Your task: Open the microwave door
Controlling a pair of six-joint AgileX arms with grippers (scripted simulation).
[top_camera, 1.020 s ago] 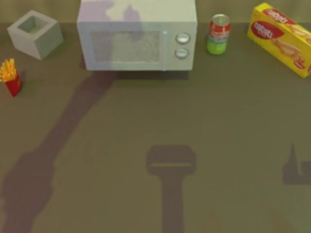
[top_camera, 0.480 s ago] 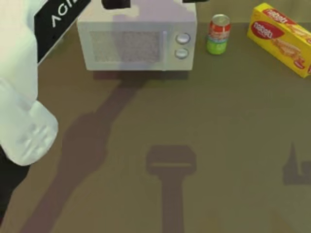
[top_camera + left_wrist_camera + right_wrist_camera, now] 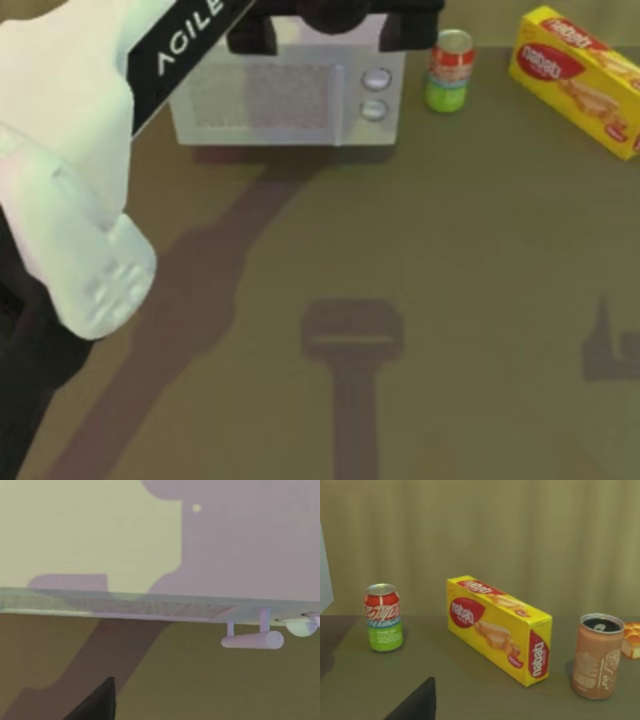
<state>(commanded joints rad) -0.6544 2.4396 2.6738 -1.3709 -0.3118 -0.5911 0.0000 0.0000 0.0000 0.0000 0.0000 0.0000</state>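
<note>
The off-white microwave [image 3: 300, 115] stands at the table's back, left of centre, with two grey knobs [image 3: 376, 80] on its front. Its door [image 3: 262, 97], with the speckled mesh window, lies flat against the front. My left arm reaches in from the lower left, and its gripper [image 3: 332, 32] hangs open above the microwave's top, fingers spread wide. The left wrist view looks down on the microwave's top [image 3: 90, 530], the door's upper edge [image 3: 125, 607] and a bar handle [image 3: 252, 640] sticking out near the knob side. My right gripper is out of the top view; one dark fingertip [image 3: 420, 702] shows at its wrist.
A red and green can [image 3: 450, 70] stands just right of the microwave. A yellow biscuit box [image 3: 580, 80] lies at the back right. A brown can [image 3: 596, 655] stands right of the box in the right wrist view. My left arm [image 3: 70, 180] covers the table's left side.
My left arm has swung in from the left and carried its gripper rightward over the microwave's top. It now hides the grey cube and fries. The door has not moved.
</note>
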